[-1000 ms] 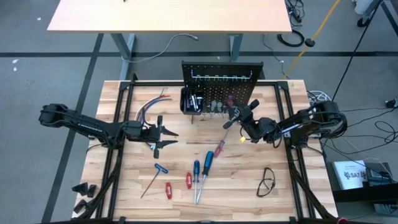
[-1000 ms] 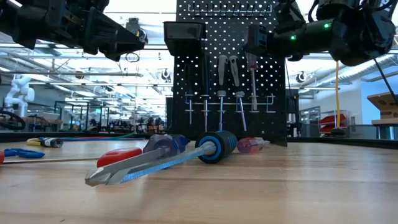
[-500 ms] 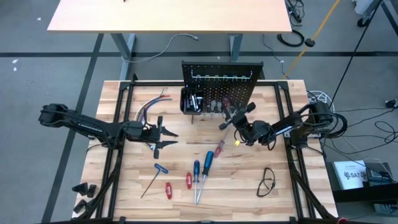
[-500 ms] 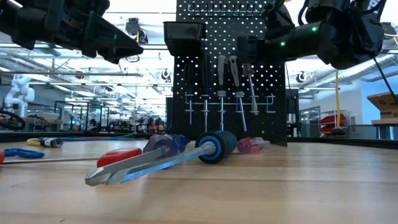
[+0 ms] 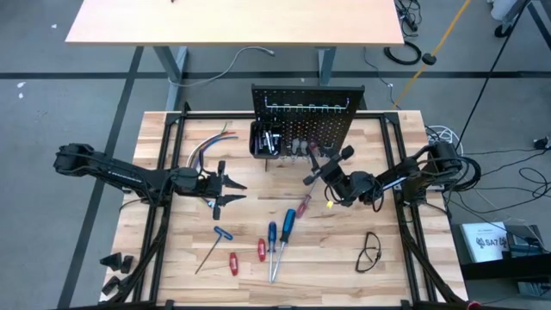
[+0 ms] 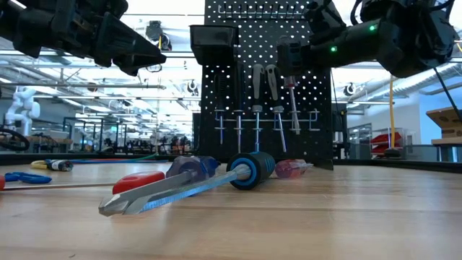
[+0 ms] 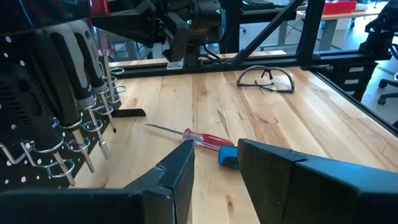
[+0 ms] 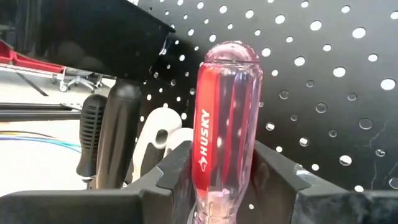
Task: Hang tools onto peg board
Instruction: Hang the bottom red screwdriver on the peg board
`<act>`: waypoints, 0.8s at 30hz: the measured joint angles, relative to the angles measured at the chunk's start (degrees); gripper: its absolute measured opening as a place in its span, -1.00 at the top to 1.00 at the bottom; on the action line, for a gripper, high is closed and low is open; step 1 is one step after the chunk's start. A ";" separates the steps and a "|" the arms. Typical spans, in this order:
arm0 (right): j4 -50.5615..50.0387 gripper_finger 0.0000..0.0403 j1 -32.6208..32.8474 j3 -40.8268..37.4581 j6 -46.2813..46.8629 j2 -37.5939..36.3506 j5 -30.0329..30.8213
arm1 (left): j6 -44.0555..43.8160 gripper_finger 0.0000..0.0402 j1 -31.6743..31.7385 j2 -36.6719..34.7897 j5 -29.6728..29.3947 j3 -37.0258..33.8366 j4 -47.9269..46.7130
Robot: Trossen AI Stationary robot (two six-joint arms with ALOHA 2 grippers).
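The black peg board (image 5: 306,108) stands at the table's far middle, with a small black bin (image 5: 265,139) and several tools hanging on its hooks (image 6: 256,108). My right gripper (image 5: 331,176) is just in front of it, shut on a screwdriver with a clear red handle (image 8: 225,124). My left gripper (image 5: 225,185) hovers open and empty over the table's left middle. Several screwdrivers lie flat on the table: a red one (image 5: 301,207), blue ones (image 5: 286,226) and small red ones (image 5: 261,250). My right gripper pinches the lower part of the red handle (image 8: 214,186) between its two fingers. The fingers (image 8: 177,165) come about level from the table's right side and lie across the handle. The screwdriver stands nearly upright, handle end (image 8: 228,50) up, shaft (image 6: 294,108) hanging down before the board, clear of the table.
A T-handle key (image 5: 215,241) lies at the near left and safety glasses (image 5: 370,251) at the near right. A bundle of coloured wires (image 5: 207,146) lies at the far left. A black frame (image 5: 164,207) runs along the table's sides.
My right gripper has gone a little toward the table's near edge with the red screwdriver, staying in front of the peg board. The screwdriver tipped briefly and now stands nearly upright again.
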 joint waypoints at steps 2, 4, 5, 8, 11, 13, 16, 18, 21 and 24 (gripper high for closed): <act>-0.19 0.36 0.20 -0.02 -0.77 -0.03 -0.01 | -0.05 0.35 0.00 0.00 0.00 0.00 0.03; -0.82 0.36 0.38 -0.02 -1.47 -0.04 -0.20 | -0.05 0.35 0.00 0.00 0.00 0.00 0.05; -0.92 0.36 0.45 -0.02 -1.57 -0.04 -0.17 | -0.06 0.35 0.00 0.00 0.00 0.00 0.05; -1.45 0.32 0.57 -0.02 -1.77 -0.09 -0.09 | -0.06 0.35 0.00 0.00 0.48 0.00 0.05; -2.47 0.25 0.57 -0.04 -1.92 -0.09 1.30 | -0.06 0.35 0.00 0.00 1.68 0.00 0.05; -2.77 0.20 0.55 -0.04 -1.83 -0.09 3.89 | -0.05 0.35 0.00 0.00 1.72 0.00 0.06; -2.78 0.12 0.64 -0.04 -2.76 -0.09 7.78 | -0.06 0.35 0.00 0.00 1.73 0.00 0.08; -2.76 0.08 0.94 -0.04 -3.92 -0.09 9.22 | -0.05 0.35 0.00 0.00 1.73 0.00 0.07; -2.69 0.00 1.64 -0.04 -5.90 -0.09 9.39 | -0.05 0.35 0.00 0.00 1.73 0.00 0.07; -2.69 -0.08 2.31 -0.04 -6.26 -0.09 10.01 | -0.04 0.35 0.00 0.00 1.75 0.00 0.07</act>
